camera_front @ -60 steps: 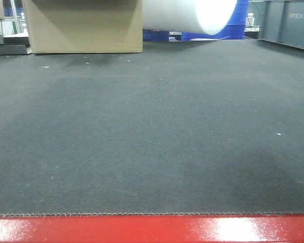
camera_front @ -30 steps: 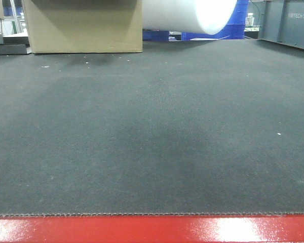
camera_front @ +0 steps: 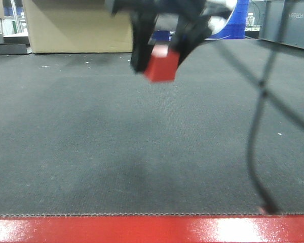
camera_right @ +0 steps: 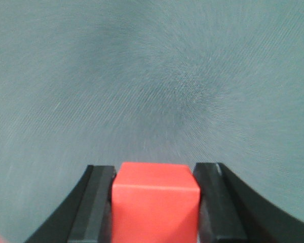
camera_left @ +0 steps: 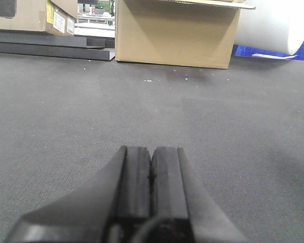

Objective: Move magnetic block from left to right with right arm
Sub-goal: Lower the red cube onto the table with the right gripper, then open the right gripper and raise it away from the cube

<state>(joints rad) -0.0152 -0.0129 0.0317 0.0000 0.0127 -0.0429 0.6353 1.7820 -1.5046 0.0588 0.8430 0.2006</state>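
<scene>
Right wrist view showed the magnetic block (camera_right: 155,202) clamped between the two dark fingers (camera_right: 95,202) of the right tool (camera_right: 155,212), its red faces touching both pads. From the front, the block (camera_front: 160,66) hung in the air above the far middle of the worktop (camera_front: 91,152), tilted, with the right tool (camera_front: 159,53) blurred around it. A dark cable (camera_front: 256,131) dropped on the right toward the red near edge (camera_front: 142,230) of the worktop. Grey mat lay open on all sides below the block. A cardboard box (camera_front: 76,28) stood at the far left edge. The left tool (camera_left: 151,187) sat high over the mat, pads pressed together, grasping nothing.
</scene>
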